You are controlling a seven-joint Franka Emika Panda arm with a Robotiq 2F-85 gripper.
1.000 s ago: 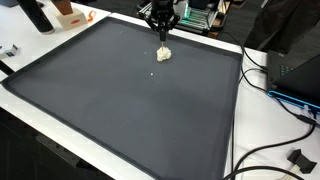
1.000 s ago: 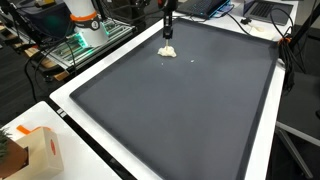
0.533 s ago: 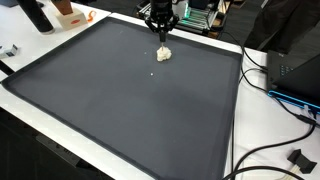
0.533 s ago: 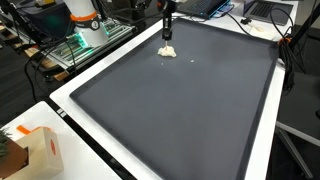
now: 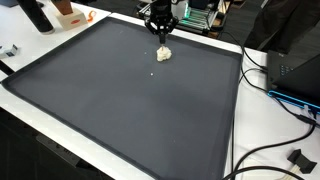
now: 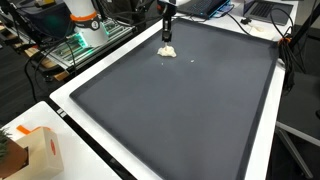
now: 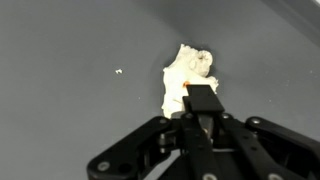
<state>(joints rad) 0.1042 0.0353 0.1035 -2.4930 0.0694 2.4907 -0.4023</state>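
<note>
While nothing has shifted over the last second, the gripper (image 7: 200, 112) stays clamped on a thin stick in the pale lump (image 7: 188, 72) above the dark mat (image 5: 120, 110).

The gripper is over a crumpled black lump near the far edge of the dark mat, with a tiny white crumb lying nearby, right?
Not black: the lump is whitish cream, as the wrist view shows. The rest holds: the gripper is over it near the far edge of the dark mat, a white crumb nearby.
</note>
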